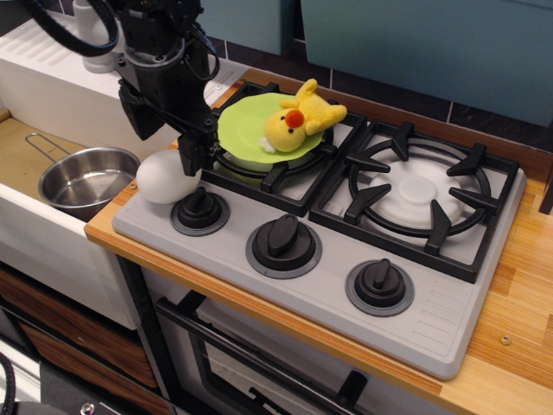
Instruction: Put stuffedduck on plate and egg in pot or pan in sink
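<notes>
The yellow stuffedduck (300,116) lies on the lime-green plate (244,130), which rests on the stove's back-left burner. The white egg (161,178) sits on the stove's front-left corner beside a knob. My black gripper (179,156) hangs directly over the egg with its jaws apart. One finger (190,152) reaches down against the egg's right upper side, and the other finger is in view above and to the left of the egg. The steel pot (85,178) stands empty in the sink (22,160) to the left of the egg.
The grey stove (346,259) has three black knobs along its front and two black burner grates. A grey faucet (97,39) and a ribbed drainboard (47,43) stand behind the sink. The wooden counter edge (518,346) runs to the right.
</notes>
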Controlling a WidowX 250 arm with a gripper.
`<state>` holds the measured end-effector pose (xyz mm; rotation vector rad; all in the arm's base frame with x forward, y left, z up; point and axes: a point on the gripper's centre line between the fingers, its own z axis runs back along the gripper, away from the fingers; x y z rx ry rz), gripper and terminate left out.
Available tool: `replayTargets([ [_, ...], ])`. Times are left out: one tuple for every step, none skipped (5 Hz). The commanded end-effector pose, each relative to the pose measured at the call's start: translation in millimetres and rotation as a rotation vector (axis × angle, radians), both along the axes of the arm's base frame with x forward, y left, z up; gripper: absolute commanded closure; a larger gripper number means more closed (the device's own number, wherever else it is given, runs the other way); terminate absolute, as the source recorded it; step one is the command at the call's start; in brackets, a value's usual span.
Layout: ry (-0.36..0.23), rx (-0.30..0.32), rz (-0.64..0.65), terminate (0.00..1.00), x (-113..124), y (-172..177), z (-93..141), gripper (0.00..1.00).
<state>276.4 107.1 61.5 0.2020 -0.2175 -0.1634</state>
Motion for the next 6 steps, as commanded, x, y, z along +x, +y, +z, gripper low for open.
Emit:
replayTargets([
  [-0.038,0.008,-0.016,0.00,5,13,-11,0.00],
  [-0.040,-0.011,-0.015,0.00,6,12,-18,0.00],
  [-0.022,-0.021,-0.010,0.00,5,10,-17,0.00],
  [-0.001,-0.015,0.013,0.00,5,5,-18,1.00],
  [0.010,-0.023,0.005,0.00,3,4,-11,1.00],
  [0.016,-0.038,-0.007,0.00,3,7,-5,1.00],
])
